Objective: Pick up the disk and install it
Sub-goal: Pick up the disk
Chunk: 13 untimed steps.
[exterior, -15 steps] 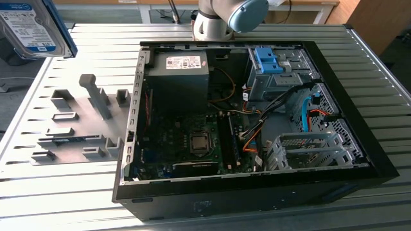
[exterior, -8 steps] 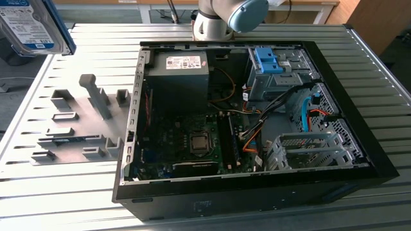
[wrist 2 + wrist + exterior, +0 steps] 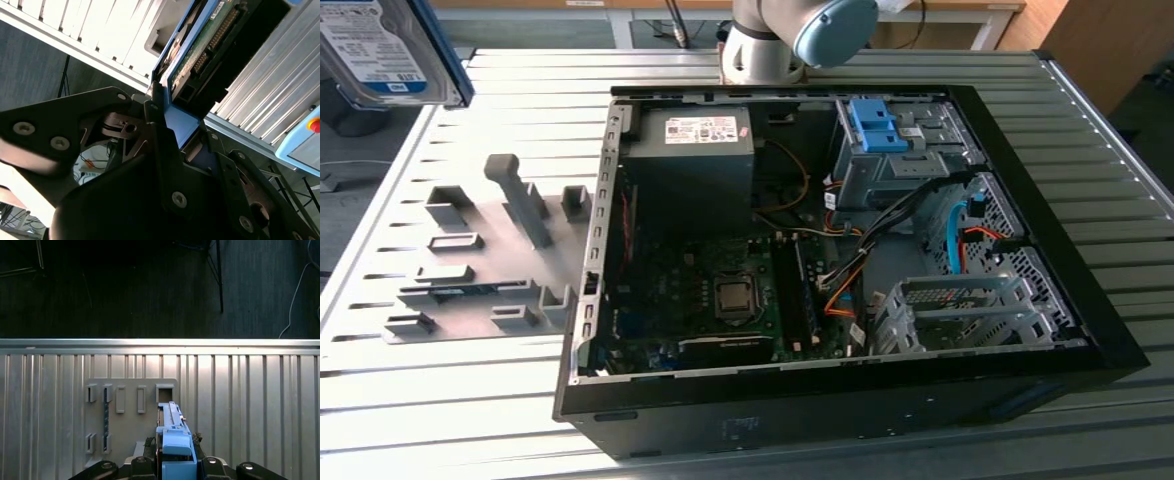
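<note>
The disk (image 3: 380, 50) hangs high at the exterior view's left, over the table's far corner, label side showing, a blue rail along its edge. In the second wrist view my gripper (image 3: 180, 125) is shut on the disk (image 3: 200, 50), whose green circuit board and blue rail stick out past the black fingers (image 3: 156, 112). In the first wrist view the disk's blue rail (image 3: 175, 440) stands edge-on between the jaws of the gripper (image 3: 175, 462), above the grey holder plate (image 3: 130, 410).
An open computer case (image 3: 1067, 330) lies on the ribbed metal table (image 3: 520, 90), with a drive cage and blue bracket (image 3: 878, 125) at its far right. A grey holder plate (image 3: 480, 250) with slots lies left of the case. The arm's base (image 3: 767, 45) stands behind the case.
</note>
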Available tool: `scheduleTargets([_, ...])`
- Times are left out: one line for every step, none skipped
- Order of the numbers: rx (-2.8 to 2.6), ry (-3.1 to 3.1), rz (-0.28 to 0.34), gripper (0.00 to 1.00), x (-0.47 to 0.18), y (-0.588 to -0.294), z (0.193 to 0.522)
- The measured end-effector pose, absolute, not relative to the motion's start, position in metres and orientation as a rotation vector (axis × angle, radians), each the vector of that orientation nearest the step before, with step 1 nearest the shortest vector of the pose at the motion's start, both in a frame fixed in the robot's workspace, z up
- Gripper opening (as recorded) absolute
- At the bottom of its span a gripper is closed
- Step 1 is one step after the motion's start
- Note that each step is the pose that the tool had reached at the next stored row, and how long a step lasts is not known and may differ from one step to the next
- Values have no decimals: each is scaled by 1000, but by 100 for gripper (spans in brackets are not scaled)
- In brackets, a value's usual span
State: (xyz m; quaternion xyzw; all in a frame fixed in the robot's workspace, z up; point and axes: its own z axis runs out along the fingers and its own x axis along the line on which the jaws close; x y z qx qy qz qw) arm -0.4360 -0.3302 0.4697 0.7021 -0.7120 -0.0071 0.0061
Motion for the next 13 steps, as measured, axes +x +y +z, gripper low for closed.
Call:
scheduleTargets([2197, -2228, -22, 36, -436, -330, 471])
scheduleTargets([2197, -2228, -22, 36, -436, -330, 473])
scheduleTargets([2197, -2228, -22, 36, -436, -330, 474])
scheduleTargets([2197, -2228, -22, 36, -436, -330, 475])
scheduleTargets([2197, -2228, -22, 36, -436, -330, 477])
scheduleTargets([2197, -2228, -22, 36, -436, -330, 478])
scheduleTargets([2197, -2228, -22, 36, -436, -330, 480])
scheduleTargets([2197, -2228, -22, 36, -436, -330, 481])
scheduleTargets([2197, -2228, -22, 36, -436, -330, 482])
scheduleTargets([2197, -2228, -22, 36, -436, -330, 484])
scheduleTargets([2197, -2228, -22, 36, -436, -330, 485])
scheduleTargets([2197, -2228, -22, 36, -436, -330, 487])
scheduleTargets([2197, -2228, -22, 36, -436, -330, 489])
